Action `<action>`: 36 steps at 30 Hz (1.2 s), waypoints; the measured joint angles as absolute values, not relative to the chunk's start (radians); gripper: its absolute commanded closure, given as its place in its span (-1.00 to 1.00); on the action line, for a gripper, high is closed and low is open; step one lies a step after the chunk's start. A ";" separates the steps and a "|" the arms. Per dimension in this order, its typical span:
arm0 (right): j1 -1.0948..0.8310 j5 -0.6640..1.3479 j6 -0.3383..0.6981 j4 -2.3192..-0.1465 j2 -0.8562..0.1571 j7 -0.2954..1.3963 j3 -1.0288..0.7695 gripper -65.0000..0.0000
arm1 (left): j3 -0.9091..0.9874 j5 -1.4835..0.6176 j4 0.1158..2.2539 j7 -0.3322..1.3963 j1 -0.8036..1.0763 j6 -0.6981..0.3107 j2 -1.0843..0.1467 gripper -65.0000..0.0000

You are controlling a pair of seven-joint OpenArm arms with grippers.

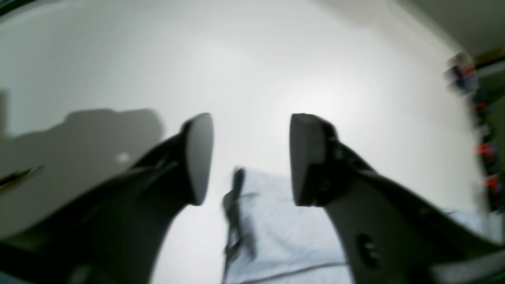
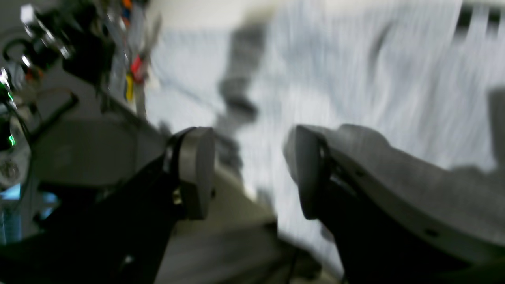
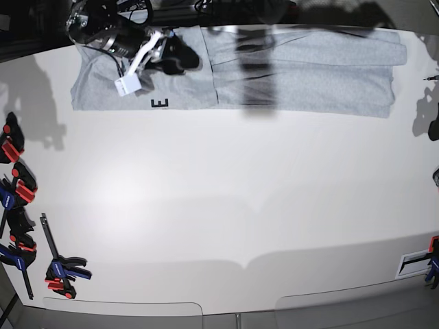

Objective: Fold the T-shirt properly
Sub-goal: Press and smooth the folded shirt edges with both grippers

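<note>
Lying flat: one T-shirt (image 3: 302, 72); two grippers (image 1: 250, 157) (image 2: 250, 171) agape.

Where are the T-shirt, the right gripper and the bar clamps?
T-shirt (image 3: 309, 75), base view, plain grey folded panel.
right gripper (image 2: 249, 173), right wrist view, gap midway between the open fingertips.
bar clamps (image 3: 60, 269), base view, red-and-blue head of the clamp at the table's near left edge.

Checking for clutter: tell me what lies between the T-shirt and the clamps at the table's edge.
In the base view, only bare white table lies between the T-shirt and the red-and-blue clamps; nothing else sits on that stretch.
</note>
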State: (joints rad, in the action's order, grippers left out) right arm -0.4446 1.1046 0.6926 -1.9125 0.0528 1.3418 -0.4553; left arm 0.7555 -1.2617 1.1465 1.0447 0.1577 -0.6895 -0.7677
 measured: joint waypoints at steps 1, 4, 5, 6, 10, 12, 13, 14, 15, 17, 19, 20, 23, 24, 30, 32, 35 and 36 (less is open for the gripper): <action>-0.430 1.104 0.692 -1.916 0.053 1.319 -0.464 0.05 | 0.756 -1.251 1.147 1.044 0.160 -0.690 -0.765 -0.08; -0.393 1.108 0.692 -1.943 0.053 1.274 -0.513 0.05 | 0.756 -1.234 1.147 1.023 0.207 -0.690 -0.762 -0.10; -0.379 1.106 0.692 -1.951 0.054 1.269 -0.533 0.05 | 0.756 -1.230 1.147 1.020 0.228 -0.690 -0.757 -0.10; -0.363 1.106 0.692 -1.956 0.053 1.266 -0.554 0.05 | 0.758 -1.230 1.147 1.016 0.253 -0.690 -0.748 -0.10; -0.316 1.108 0.692 -1.961 0.053 1.264 -0.612 0.05 | 0.757 -1.230 1.146 0.997 0.338 -0.690 -0.675 -0.10; -0.316 1.108 0.692 -1.962 0.053 1.262 -0.616 0.05 | 0.757 -1.230 1.145 0.989 0.373 -0.690 -0.636 -0.10; -0.319 1.105 0.692 -1.962 0.054 1.266 -0.616 0.05 | 0.757 -1.225 1.145 0.984 0.384 -0.690 -0.618 -0.10; -0.321 1.103 0.692 -1.962 0.054 1.273 -0.616 0.05 | 0.757 -1.213 1.145 0.964 0.395 -0.690 -0.602 -0.10; -0.319 1.104 0.692 -1.962 0.053 1.275 -0.616 0.05 | 0.758 -1.197 1.145 0.955 0.401 -0.690 -0.588 -0.10; -0.316 1.106 0.692 -1.962 0.053 1.272 -0.615 0.05 | 0.757 -1.144 1.145 0.916 0.404 -0.689 -0.566 -0.10; -0.317 1.107 0.692 -1.962 0.053 1.272 -0.615 0.05 | 0.757 -1.098 1.145 0.897 0.404 -0.690 -0.562 -0.11; -0.317 1.107 0.692 -1.962 0.053 1.272 -0.615 0.05 | 0.757 -1.077 1.145 0.896 0.400 -0.690 -0.565 -0.11; -0.318 1.107 0.692 -1.962 0.053 1.272 -0.615 0.05 | 0.758 -1.049 1.145 0.874 0.401 -0.690 -0.566 -0.12; -0.318 1.107 0.692 -1.962 0.053 1.272 -0.615 0.05 | 0.758 -1.049 1.143 0.874 0.401 -0.690 -0.566 -0.15; -0.318 1.107 0.692 -1.962 0.053 1.272 -0.615 0.05 | 0.759 -1.114 1.098 0.872 0.398 -0.693 -0.559 -0.15; -0.318 1.107 0.692 -1.962 0.053 1.272 -0.614 0.05 | 0.762 -1.126 1.097 0.891 0.398 -0.693 -0.542 -0.15; -0.318 1.107 0.692 -1.962 0.053 1.272 -0.614 0.05 | 0.761 -1.145 1.097 0.917 0.396 -0.707 -0.509 -0.15; -0.318 1.107 0.692 -1.962 0.053 1.272 -0.614 0.05 | 0.760 -1.152 1.097 0.921 0.395 -0.707 -0.500 -0.15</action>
State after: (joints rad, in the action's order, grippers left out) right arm -0.3183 1.1072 0.6922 -1.9621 0.0528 1.2720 -0.6144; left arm 0.7605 -1.1519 1.0969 0.9211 0.3950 -0.7067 -0.4995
